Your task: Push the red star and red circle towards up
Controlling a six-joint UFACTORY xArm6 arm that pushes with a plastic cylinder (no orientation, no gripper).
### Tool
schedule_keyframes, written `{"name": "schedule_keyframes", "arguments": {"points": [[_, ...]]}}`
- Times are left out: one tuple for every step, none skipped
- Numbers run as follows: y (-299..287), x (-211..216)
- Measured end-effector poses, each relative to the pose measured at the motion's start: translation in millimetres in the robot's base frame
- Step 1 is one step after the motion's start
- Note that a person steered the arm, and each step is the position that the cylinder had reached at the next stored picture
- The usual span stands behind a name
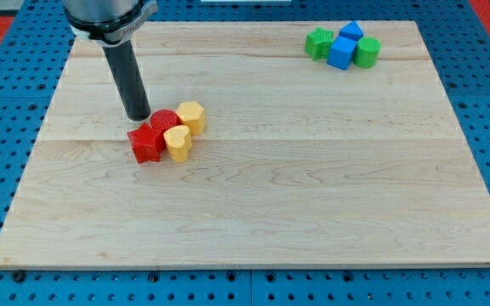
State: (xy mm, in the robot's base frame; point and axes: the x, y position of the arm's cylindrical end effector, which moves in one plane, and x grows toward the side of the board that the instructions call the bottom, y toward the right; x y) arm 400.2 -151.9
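Single rod, no pincer fitted; nothing to release, clench or grasp. My tip (138,116) down on the wooden board (253,195), toward the view's upper left.

Red circle (164,121) just to the view's right of the tip, touching or nearly touching; exact contact cannot be told. Red star (146,144) just below the tip, toward the view's bottom, pressed against the red circle.

Yellow heart (178,143) right of the red star and below-right of the tip, touching both red blocks. Yellow hexagon-like block (191,116) right of the red circle, level with the tip.

Far to the tip's upper right, near the board's top edge, well apart: green star-like block (318,42), blue cube (343,53), smaller blue block (351,31), green cylinder (367,52), clustered together.
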Motion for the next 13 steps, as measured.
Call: {"name": "schedule_keyframes", "arguments": {"points": [[36,-23],[64,-33],[97,-33],[122,-33],[138,-9],[134,43],[117,76],[76,96],[24,112],[-7,99],[12,78],[17,59],[18,43]]}}
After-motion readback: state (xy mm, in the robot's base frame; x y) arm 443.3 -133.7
